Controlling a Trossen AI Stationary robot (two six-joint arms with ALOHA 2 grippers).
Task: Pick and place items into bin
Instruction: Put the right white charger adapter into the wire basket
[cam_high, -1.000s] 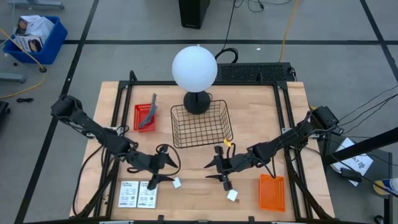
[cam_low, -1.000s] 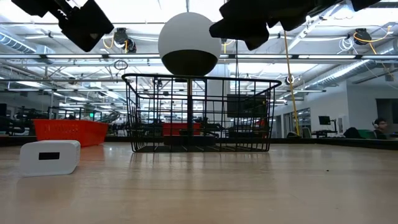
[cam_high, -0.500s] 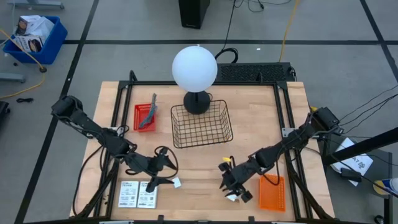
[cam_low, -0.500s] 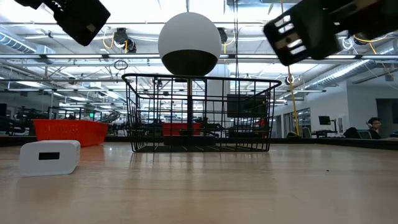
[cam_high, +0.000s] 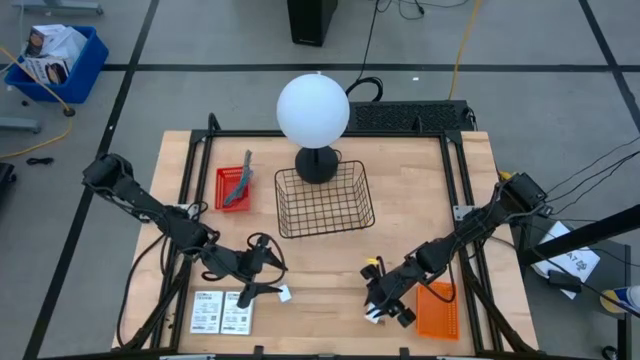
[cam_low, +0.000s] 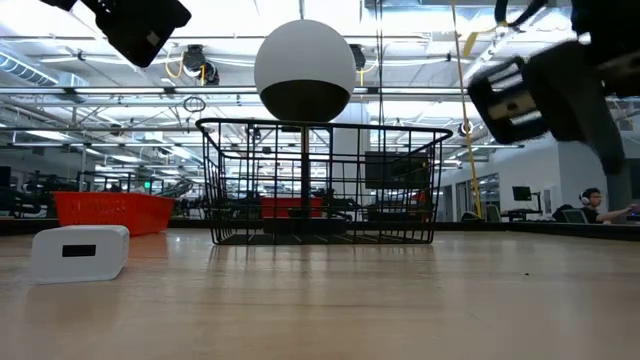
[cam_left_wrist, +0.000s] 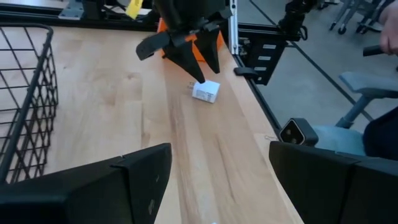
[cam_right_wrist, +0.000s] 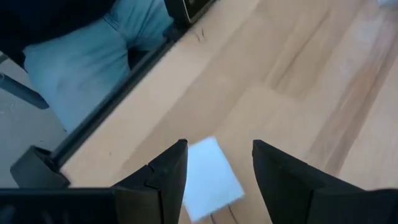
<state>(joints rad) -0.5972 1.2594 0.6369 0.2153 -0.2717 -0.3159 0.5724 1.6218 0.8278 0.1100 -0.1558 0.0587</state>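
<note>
My right gripper (cam_high: 381, 310) is open and points down over a small white block (cam_right_wrist: 211, 178) near the table's near edge; its fingers stand on either side of the block, which lies flat on the wood (cam_left_wrist: 205, 91). My left gripper (cam_high: 264, 277) is open and hovers just left of a second white block (cam_high: 284, 293), which shows in the low view (cam_low: 80, 252). Two white printed cards (cam_high: 222, 311) lie flat at the near left. A grey tool (cam_high: 238, 185) sits in the red tray (cam_high: 225, 190).
A black wire basket (cam_high: 323, 200) stands at the table's middle, with the white globe lamp (cam_high: 313, 110) behind it. An orange tray (cam_high: 437, 310) lies just right of my right gripper. A person sits beyond the table's near edge (cam_right_wrist: 87, 56).
My right gripper has moved from beside the basket toward the table's near edge and to the right, tipping downward and coming down over the white block next to the orange tray. The block has stayed in place.
</note>
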